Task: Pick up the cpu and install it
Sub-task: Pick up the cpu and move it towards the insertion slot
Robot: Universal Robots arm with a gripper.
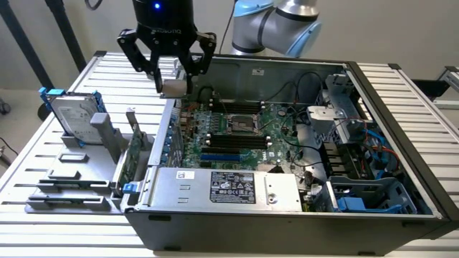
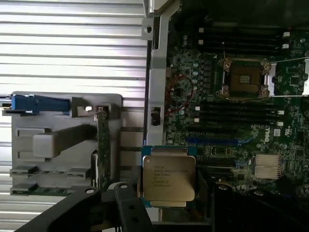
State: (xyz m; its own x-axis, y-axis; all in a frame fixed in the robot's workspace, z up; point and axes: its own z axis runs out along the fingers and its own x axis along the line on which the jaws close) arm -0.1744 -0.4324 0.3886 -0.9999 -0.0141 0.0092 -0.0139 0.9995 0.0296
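While the cpu (image 2: pixel 168 179) hangs level in my tool (image 1: pixel 174 81), clenched on its edges with its underside free, I see it above the case (image 1: pixel 287 231) wall on the exterior view's left, well apart from the open socket (image 2: pixel 244 77).

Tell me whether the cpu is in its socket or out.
Out: the gripper holds the cpu above the case, and the socket is bare.

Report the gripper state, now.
The gripper is closed on the cpu, holding it in the air.
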